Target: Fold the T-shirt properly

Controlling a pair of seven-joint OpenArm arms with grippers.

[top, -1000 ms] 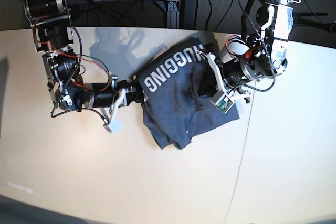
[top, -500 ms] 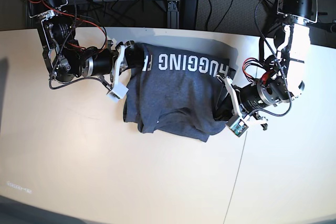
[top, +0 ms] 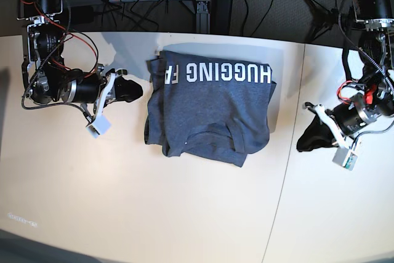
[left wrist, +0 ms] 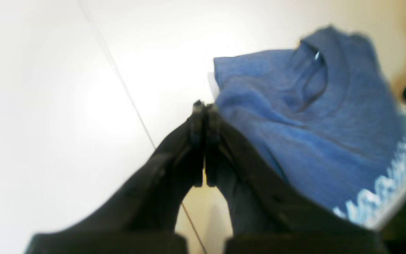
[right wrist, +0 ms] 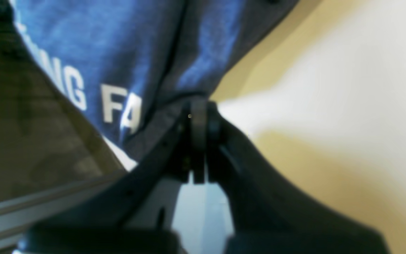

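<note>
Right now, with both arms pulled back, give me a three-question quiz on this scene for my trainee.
1. True or false: the left pincer grips the T-shirt.
2. Where does the white lettering run: A) along the T-shirt's far edge, B) along its near edge, C) down its middle?
3. Fill in: in the base view, both pincers are ____ of the shirt.

Key
1. False: it is shut and empty, off to the side.
2. A.
3. Clear; the right pincer sits beside it, not touching.
</note>
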